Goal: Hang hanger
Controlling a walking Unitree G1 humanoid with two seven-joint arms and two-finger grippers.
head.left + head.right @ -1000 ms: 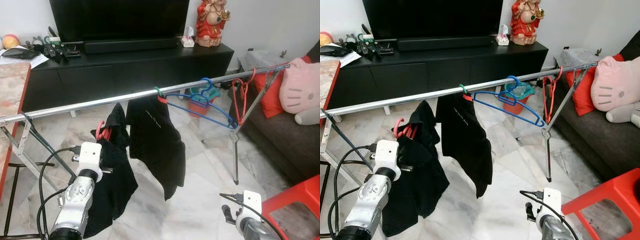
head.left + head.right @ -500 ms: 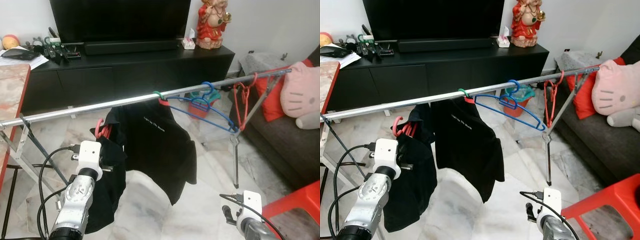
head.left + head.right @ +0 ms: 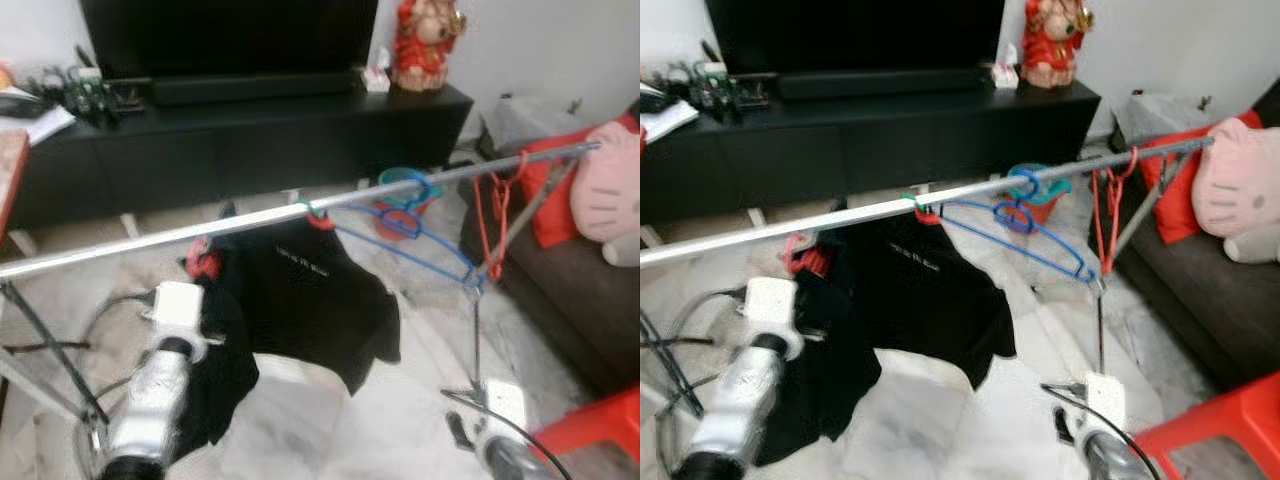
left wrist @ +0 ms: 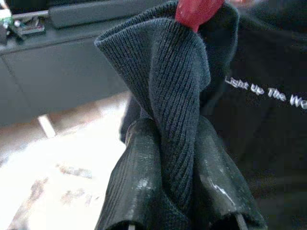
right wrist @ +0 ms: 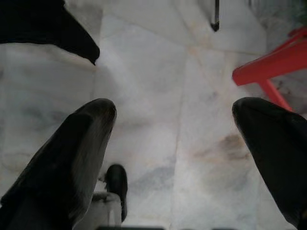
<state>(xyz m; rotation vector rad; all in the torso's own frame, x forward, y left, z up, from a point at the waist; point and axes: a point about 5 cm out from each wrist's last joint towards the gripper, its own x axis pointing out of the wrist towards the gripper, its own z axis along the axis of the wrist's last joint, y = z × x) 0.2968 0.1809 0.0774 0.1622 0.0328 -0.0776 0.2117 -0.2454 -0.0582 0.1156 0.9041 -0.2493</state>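
My left gripper [image 4: 175, 143] is raised just below the metal rail [image 3: 250, 222]. Its fingers [image 4: 139, 177] are clamped on a fold of the dark garment [image 4: 168, 81], which sits on a red hanger [image 3: 204, 262]. The head views are blurred, so I cannot tell whether that hanger's hook touches the rail. A black T-shirt [image 3: 320, 300] hangs from the rail just beside it. Further along hang a blue hanger [image 3: 405, 235] and a second red hanger [image 3: 492, 215]. My right gripper [image 5: 175, 143] hangs low over the marble floor [image 5: 144, 72], fingers spread wide and empty.
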